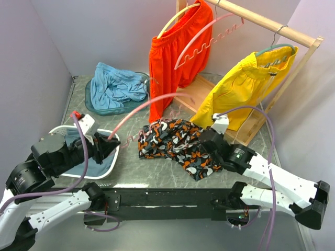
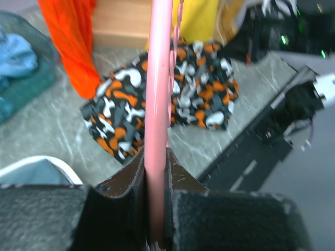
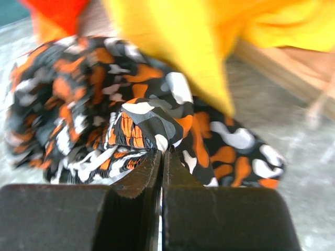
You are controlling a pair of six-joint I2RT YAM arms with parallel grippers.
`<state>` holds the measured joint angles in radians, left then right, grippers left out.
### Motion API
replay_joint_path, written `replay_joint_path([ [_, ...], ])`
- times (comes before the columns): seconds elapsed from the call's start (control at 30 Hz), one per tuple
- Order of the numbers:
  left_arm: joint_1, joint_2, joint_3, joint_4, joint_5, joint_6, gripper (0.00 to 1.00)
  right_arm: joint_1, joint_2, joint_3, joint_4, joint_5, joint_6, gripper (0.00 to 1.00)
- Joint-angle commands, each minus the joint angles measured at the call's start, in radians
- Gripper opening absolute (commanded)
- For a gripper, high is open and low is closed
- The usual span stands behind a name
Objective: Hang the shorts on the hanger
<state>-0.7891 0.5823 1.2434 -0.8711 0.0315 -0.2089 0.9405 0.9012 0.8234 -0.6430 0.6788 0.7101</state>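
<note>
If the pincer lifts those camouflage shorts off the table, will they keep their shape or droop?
Probably droop: the shorts lie crumpled in soft folds. Likely light, as the right pincer bunches up a fold with one small pinch.

Top view: above and behind the arm bases, looking down over the whole worktop, shorts mid-frame. Left wrist view: over left end effector, facing shorts from their left, near. Right wrist view: over right end effector, right against shorts. All three share shorts.
</note>
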Motion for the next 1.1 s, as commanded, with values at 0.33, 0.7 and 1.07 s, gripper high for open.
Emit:
replay_joint_path([
  [0.33, -0.025, -0.09, -0.036, -0.048, 0.162, -0.058, 0.01, -0.115, -0.123, 0.059, -0.09, 0.028, 0.036, 0.0],
  [0.7, -0.025, -0.114, -0.052, -0.025, 0.19, -0.053, 0.01, -0.086, -0.007, 0.376, -0.079, -0.073, -0.119, 0.0],
  [1.07, -0.024, -0.179, -0.062, 0.003, 0.038, -0.04, 0.01, -0.017, 0.158, 0.607, -0.256, -0.058, -0.155, 0.0],
])
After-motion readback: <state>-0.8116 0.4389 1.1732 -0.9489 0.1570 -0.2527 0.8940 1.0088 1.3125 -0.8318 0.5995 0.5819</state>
